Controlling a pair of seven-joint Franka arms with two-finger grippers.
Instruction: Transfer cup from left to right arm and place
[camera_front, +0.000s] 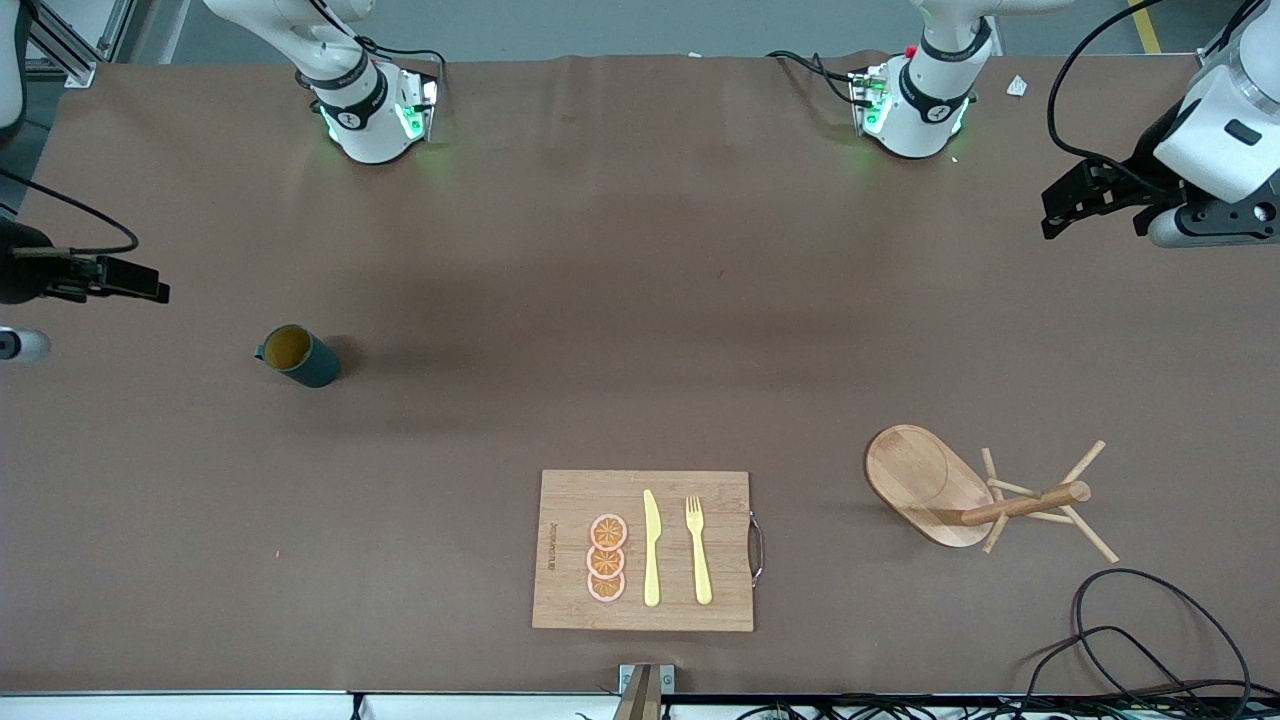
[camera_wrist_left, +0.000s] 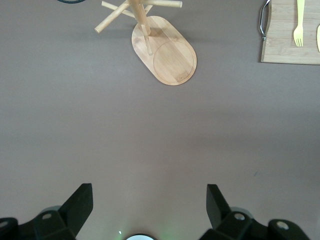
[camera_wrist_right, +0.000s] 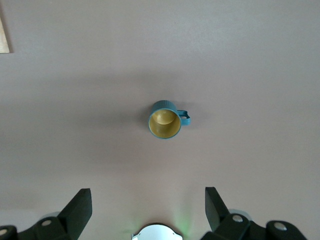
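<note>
- Right gripper (camera_wrist_right: 148, 202) hangs over bare table at the right arm's end, jaws spread wide with nothing between them. In its wrist view the cup sits dead centre ahead of the fingers.
- Left gripper (camera_wrist_left: 150, 200) is the same story at the left arm's end: wide open, empty, parked up in the air and waiting. The wooden mug tree (camera_front: 1030, 500) is on the table below it, nearer the front camera.
- The cup (camera_front: 298, 355) stands upright on the table toward the right arm's end, well apart from the cutting board (camera_front: 570, 500) and everything else. So it's actually on the right arm's side, not the left's.
- Handling guess: small mug, looks empty, so probably light. Rigid walls, won't squash. The ribbed sides should give the pads some bite, though if it's glazed it could still be slick.
- Where to grab: I'd pinch across the body or over the rim wall, staying off the loop handle, which points away from the board. Leave that side free so the other arm has somewhere to take hold at the handover.
</note>
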